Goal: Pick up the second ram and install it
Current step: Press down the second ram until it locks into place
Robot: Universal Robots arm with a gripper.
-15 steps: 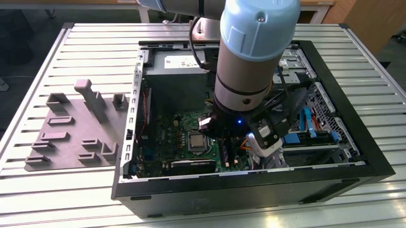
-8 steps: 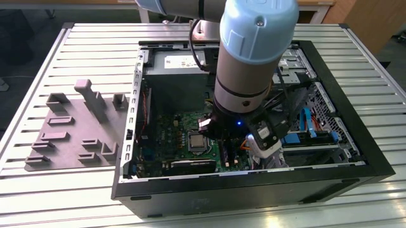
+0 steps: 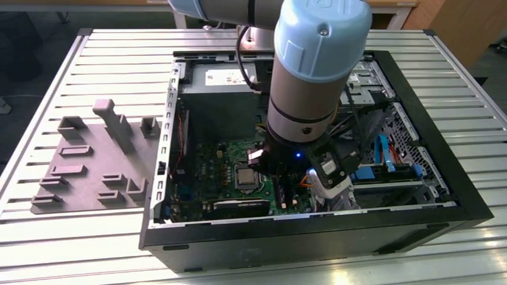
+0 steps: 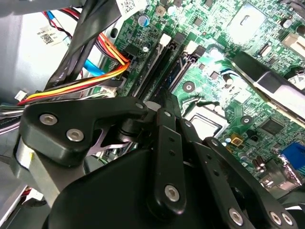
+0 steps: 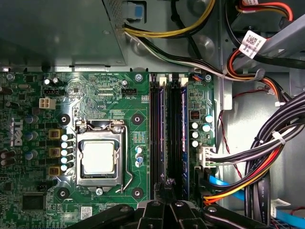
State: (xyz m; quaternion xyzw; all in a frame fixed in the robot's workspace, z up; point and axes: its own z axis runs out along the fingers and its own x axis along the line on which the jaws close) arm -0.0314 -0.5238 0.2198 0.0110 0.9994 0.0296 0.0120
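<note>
Over the open case [image 3: 443,215], in the exterior view, the arm [image 3: 317,77] reaches down onto the motherboard [image 3: 210,169]. The grey tray [image 3: 87,172] lies at nine o'clock of the case.

In the second wrist view the gripper [image 4: 164,102] looks clenched above the memory slots [image 4: 159,67]; whether it pinches anything I cannot tell.

In the first wrist view the second ram [image 5: 163,129], a thin dark strip seen edge-on, seems seated between the processor socket [image 5: 97,157] and the cable bundle [image 5: 267,157]. I'd keep it square and press evenly along its length.
</note>
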